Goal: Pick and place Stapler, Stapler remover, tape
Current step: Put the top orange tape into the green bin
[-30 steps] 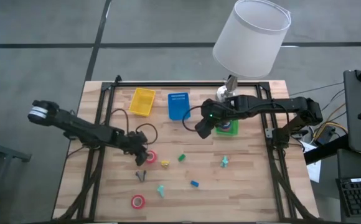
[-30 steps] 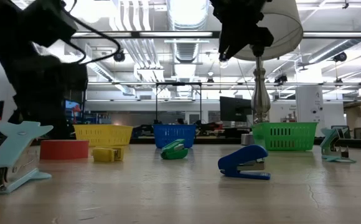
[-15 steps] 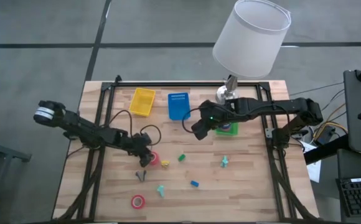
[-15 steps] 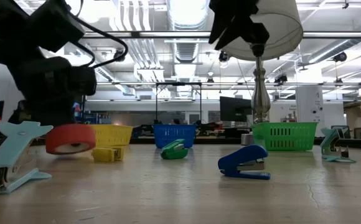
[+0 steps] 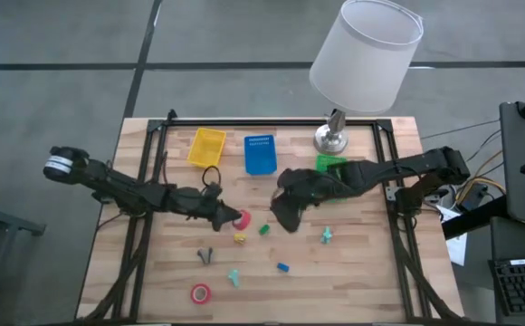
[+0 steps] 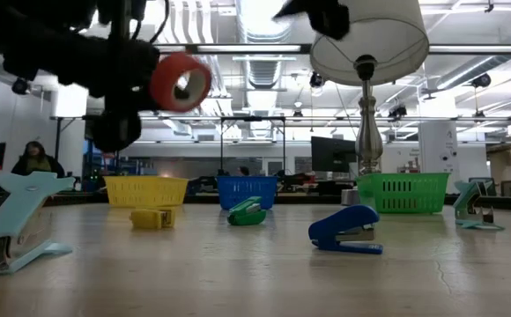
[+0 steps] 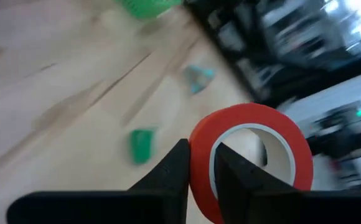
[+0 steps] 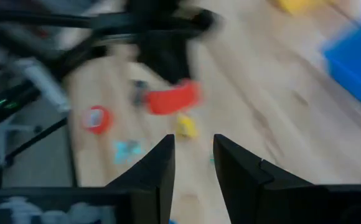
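Observation:
A red tape roll point(image 7: 249, 155) hangs high over the table's middle, with my left gripper point(image 7: 200, 152) shut on it. It also shows in the high view point(image 5: 242, 218) and in the low view point(image 6: 181, 81). Just to its right, my right gripper point(image 5: 285, 220) hovers with its fingers a little apart point(image 8: 193, 146) and nothing between them. A second red tape roll point(image 5: 200, 292) lies flat near the front edge. A dark staple remover point(image 5: 205, 256) lies on the table. Small staplers lie about it: yellow point(image 5: 240, 238), green point(image 5: 264, 230) and blue point(image 5: 283, 267). My left gripper has the roll's wall point(image 7: 200, 163) pinched, one finger inside the pale hole and one on the red outer face. The arm reaches in from the table's left. The roll is lifted clear of the table and stands on edge beyond the fingertips.
A yellow basket point(image 5: 206, 147), a blue basket point(image 5: 260, 154) and a green basket point(image 5: 330, 163) stand along the far side. A lamp point(image 5: 367, 54) rises at the back right. Two teal staplers point(image 5: 326, 235) point(image 5: 234, 277) lie on the wood.
My left gripper has risen and gone toward the table's right with the red tape roll. The roll lay flat on the table, then tipped, and now hangs clear on edge. My right gripper has come from over the green basket toward the near edge and the table's middle.

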